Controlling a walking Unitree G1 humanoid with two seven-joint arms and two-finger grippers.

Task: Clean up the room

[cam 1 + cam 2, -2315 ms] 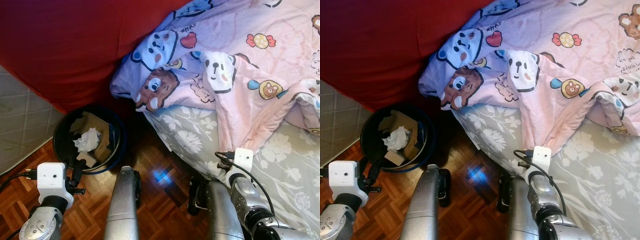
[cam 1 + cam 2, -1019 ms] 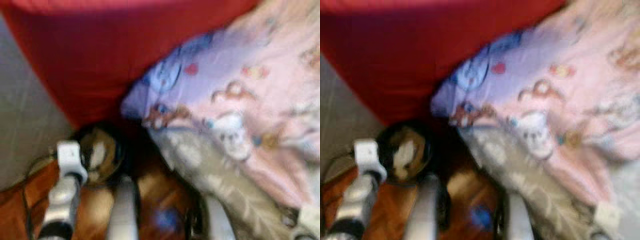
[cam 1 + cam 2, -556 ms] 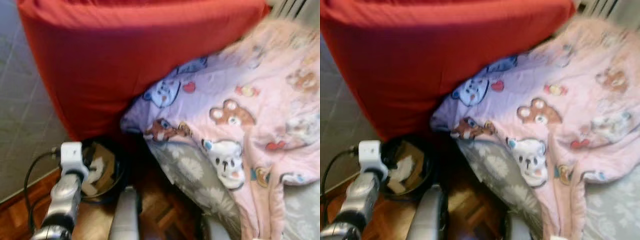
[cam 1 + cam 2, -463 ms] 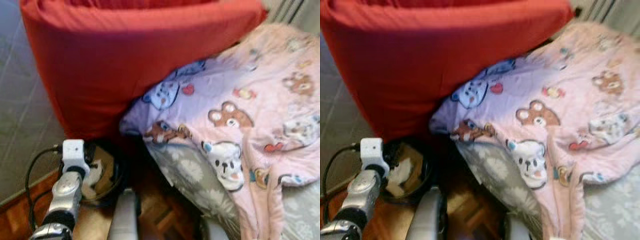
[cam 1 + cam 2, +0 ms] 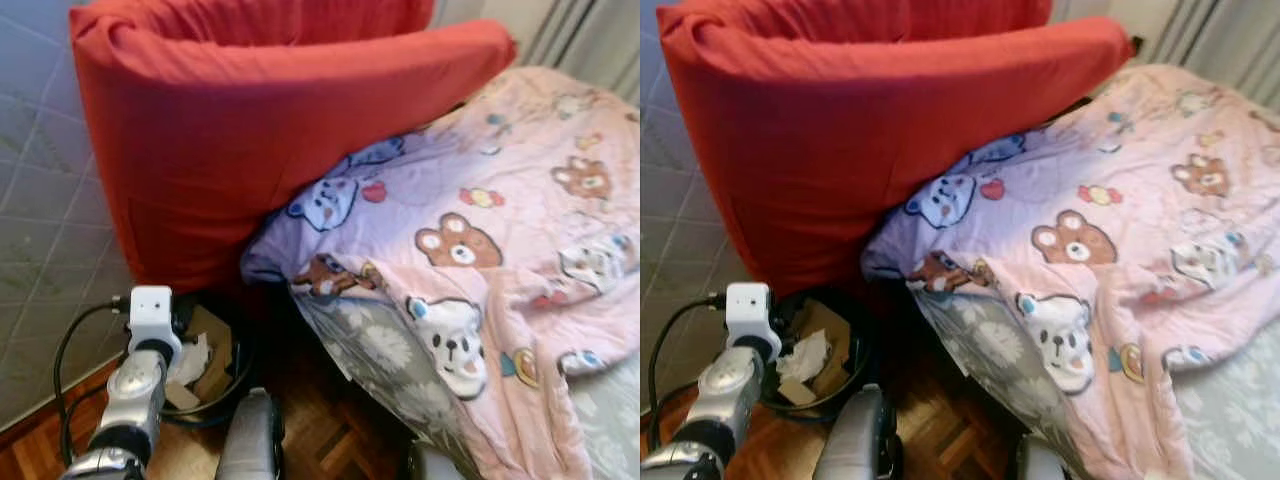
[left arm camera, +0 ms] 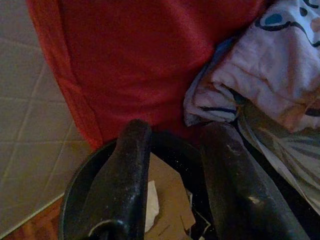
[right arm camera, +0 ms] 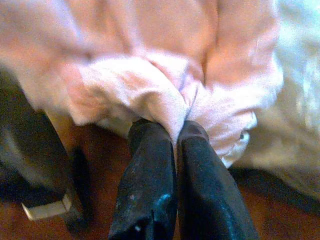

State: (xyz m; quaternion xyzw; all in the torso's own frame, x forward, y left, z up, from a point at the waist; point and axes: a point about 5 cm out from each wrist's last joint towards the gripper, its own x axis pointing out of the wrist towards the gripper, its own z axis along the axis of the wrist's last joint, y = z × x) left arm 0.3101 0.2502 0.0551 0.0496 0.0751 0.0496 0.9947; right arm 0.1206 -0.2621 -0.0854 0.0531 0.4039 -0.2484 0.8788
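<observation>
A pink cartoon-bear blanket (image 5: 480,200) lies rumpled over the bed, its corner hanging toward the floor. My right gripper (image 7: 172,127) is shut on a bunched fold of the blanket (image 7: 150,85) just above the wooden floor. A black waste bin (image 5: 228,398) holding cardboard and crumpled tissue (image 5: 192,358) stands between the bed and the wall. My left gripper (image 6: 175,135) hangs open over the bin's rim (image 6: 75,180), with nothing between its fingers (image 6: 125,170).
A big red cushion (image 5: 270,130) leans against the tiled wall behind the bin. The bed's grey flowered sheet (image 5: 380,350) shows under the blanket. Parquet floor (image 5: 330,440) lies between my legs and the bed. Curtains (image 5: 1230,40) hang at the far right.
The whole picture has shifted: the camera now looks higher, taking in the cushion's top. My left wrist has moved level beside the bin.
</observation>
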